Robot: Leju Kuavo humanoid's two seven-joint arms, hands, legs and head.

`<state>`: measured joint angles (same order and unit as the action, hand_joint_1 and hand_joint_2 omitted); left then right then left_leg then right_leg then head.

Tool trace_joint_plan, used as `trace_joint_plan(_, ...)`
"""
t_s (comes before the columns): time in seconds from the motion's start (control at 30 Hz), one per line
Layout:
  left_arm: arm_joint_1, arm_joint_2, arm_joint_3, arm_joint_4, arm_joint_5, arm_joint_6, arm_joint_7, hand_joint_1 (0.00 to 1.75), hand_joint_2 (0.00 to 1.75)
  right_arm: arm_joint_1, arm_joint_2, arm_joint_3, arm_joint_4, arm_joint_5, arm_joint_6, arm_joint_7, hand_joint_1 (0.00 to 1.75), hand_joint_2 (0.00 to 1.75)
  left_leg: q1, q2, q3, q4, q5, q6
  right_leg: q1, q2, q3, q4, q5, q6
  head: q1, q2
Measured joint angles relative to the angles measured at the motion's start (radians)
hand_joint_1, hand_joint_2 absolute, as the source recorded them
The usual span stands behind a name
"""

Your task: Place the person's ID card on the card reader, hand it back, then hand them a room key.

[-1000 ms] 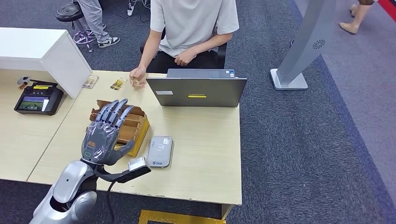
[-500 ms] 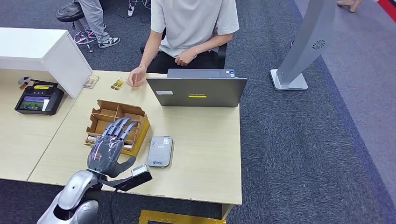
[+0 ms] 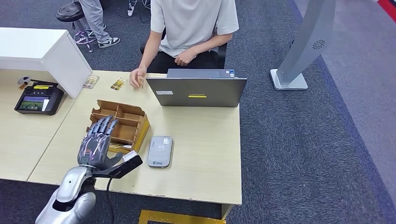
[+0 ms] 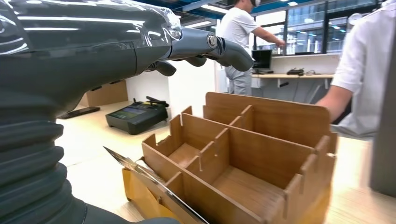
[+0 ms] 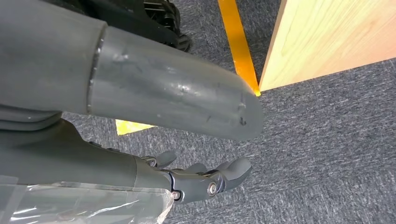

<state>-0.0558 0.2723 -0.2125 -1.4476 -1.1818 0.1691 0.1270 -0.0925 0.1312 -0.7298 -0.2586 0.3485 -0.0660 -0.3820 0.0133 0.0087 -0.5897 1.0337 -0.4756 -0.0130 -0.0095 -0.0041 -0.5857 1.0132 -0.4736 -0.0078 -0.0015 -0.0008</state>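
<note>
1. The left hand (image 3: 96,145) is hovering flat over the near left corner of the wooden box (image 3: 122,125), fingers stretched forward and slightly apart, holding nothing.
2. The right hand (image 5: 205,179) is hanging beside the table edge over the grey carpet, fingers stretched open, nothing in it.
3. A thin card (image 4: 154,183) is leaning against the near outer wall of the box, seen from the left wrist.
4. The card reader (image 3: 160,151) is lying flat just to the right of the box, with nothing on it.
5. The person (image 3: 191,28) is sitting across the table behind a laptop (image 3: 196,91), pinching a small card (image 3: 141,82) upright at the far table edge.
6. A black handheld controller (image 3: 37,99) is sitting far left, on the neighbouring table (image 3: 18,140).
</note>
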Motion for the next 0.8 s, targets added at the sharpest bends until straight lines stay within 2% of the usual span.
trace_joint_plan(0.3, -0.005, -0.010, 0.036, 0.048, -0.014, 0.034, -0.013, 0.00, 1.75, -0.005, 0.000, 0.000, 0.000, 0.011, 0.000, 0.004, 0.00, 0.00, 0.000, 0.000, 0.000, 0.000, 0.000, 0.000, 0.000, 0.000, 0.000, 0.000, 0.000, 0.000, 0.000, 0.000)
trace_joint_plan(0.8, 0.004, -0.022, 0.039, 0.063, -0.031, 0.057, -0.059, 0.00, 1.75, -0.006, 0.000, -0.001, 0.000, 0.015, 0.004, 0.004, 0.00, 0.00, 0.000, 0.000, 0.000, 0.000, 0.000, 0.000, 0.000, 0.000, 0.000, 0.000, 0.000, 0.000, 0.000, 0.000)
